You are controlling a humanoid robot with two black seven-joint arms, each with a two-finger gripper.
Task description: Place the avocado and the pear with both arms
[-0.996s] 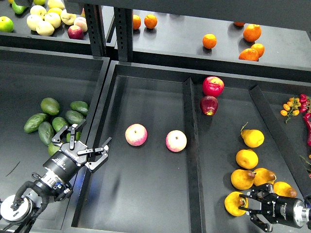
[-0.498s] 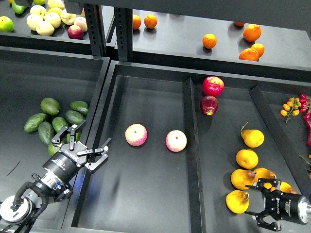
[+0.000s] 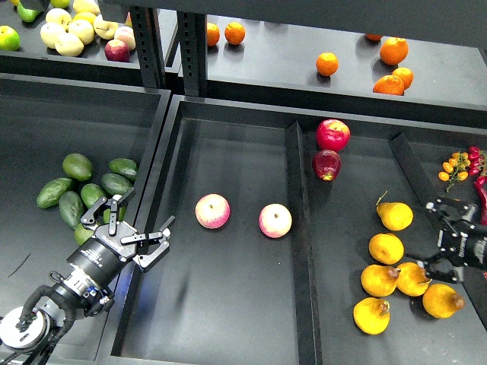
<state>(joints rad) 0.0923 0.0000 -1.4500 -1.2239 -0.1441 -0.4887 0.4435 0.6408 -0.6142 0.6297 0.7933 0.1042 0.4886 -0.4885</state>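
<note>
Several dark green avocados (image 3: 95,194) lie in a pile in the left bin. My left gripper (image 3: 141,217) is open and empty, just to the right of and in front of the pile, over the bin's wall. Several golden-yellow pears (image 3: 386,249) lie in the right compartment, the nearest one at the front (image 3: 370,315). My right gripper (image 3: 431,233) comes in from the right edge. It is open and empty, above the pears and to the right of the middle ones.
Two pink-yellow apples (image 3: 213,211) (image 3: 275,220) lie in the middle compartment. Two red apples (image 3: 332,134) sit at the back of the pear compartment. A raised divider (image 3: 299,228) separates the compartments. Oranges (image 3: 394,51) and pale fruit (image 3: 68,42) are on the back shelf. Small tomatoes (image 3: 456,166) lie far right.
My right gripper has drawn back from the front pear and moved up and to the right, now open over the middle pears. The left arm has not moved.
</note>
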